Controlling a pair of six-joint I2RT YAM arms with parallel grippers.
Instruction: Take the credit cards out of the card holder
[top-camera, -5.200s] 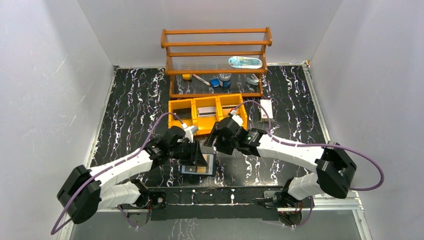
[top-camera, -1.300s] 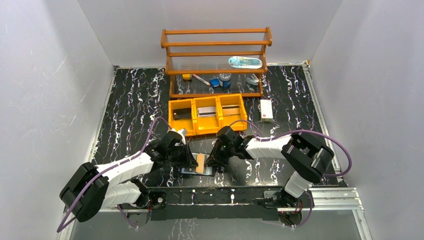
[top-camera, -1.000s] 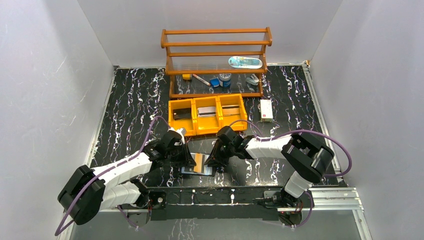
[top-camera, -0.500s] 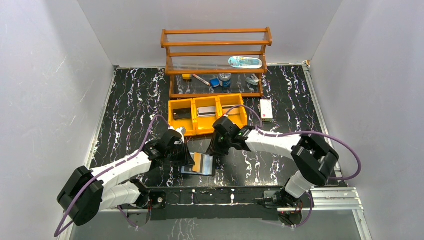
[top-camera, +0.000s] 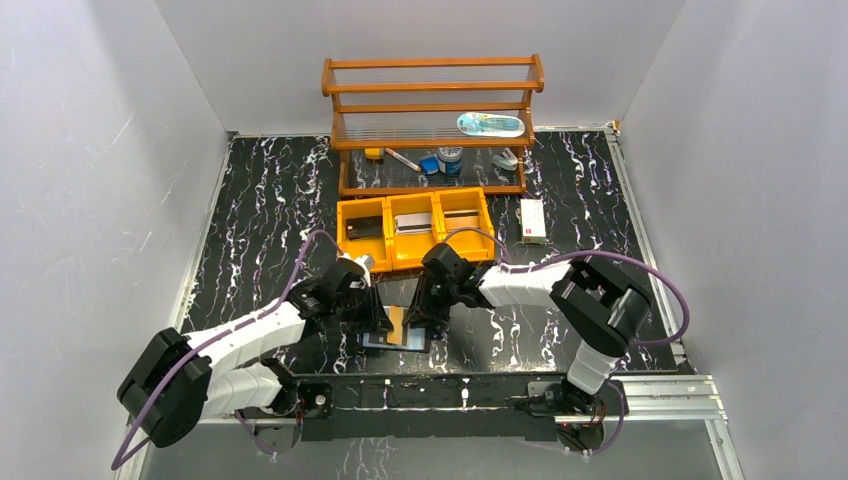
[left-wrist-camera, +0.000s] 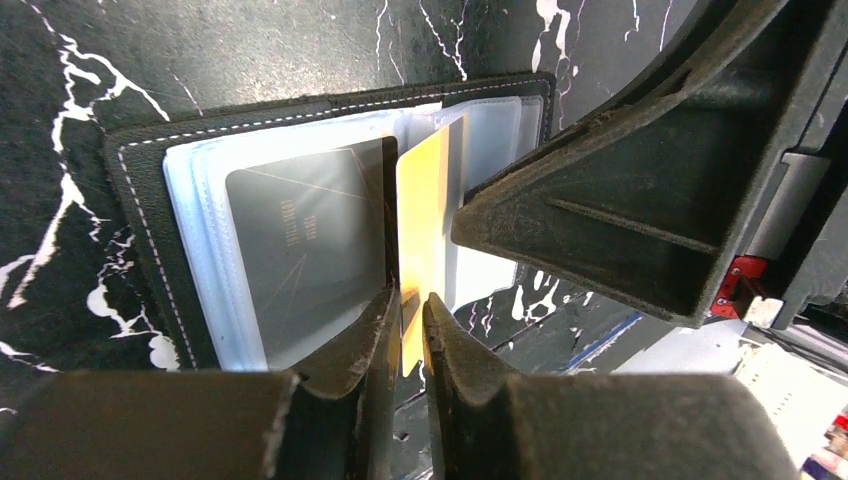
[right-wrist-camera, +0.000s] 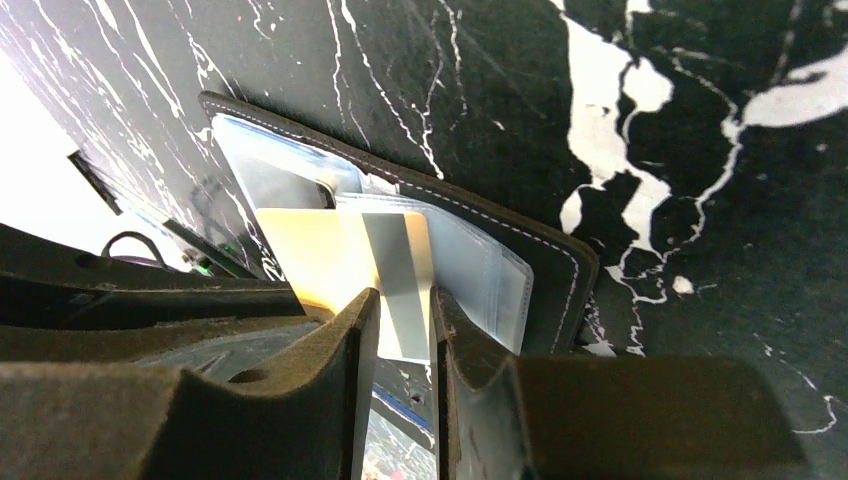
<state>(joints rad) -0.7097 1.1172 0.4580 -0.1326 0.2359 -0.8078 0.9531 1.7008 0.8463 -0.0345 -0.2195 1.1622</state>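
Observation:
The card holder (top-camera: 396, 340) lies open near the front edge, black outside with clear sleeves, and shows in the left wrist view (left-wrist-camera: 150, 200) and the right wrist view (right-wrist-camera: 540, 260). A tan credit card (top-camera: 398, 322) stands up from its fold. My left gripper (top-camera: 380, 318) is slightly open around that card's lower edge (left-wrist-camera: 425, 230). My right gripper (top-camera: 422, 314) reaches in from the right, its jaws a narrow gap apart around the card's grey-striped edge (right-wrist-camera: 398, 270). A grey card (left-wrist-camera: 300, 250) sits in the left sleeve.
A yellow three-compartment bin tray (top-camera: 413, 263) with cards in it stands just behind the grippers. A wooden shelf rack (top-camera: 432, 110) with small items stands at the back. A white box (top-camera: 532, 220) lies right of the tray.
The right gripper drew back toward the tray half a second ago and is now down at the card holder again. The left gripper has stayed at the tan card, which stands more upright.

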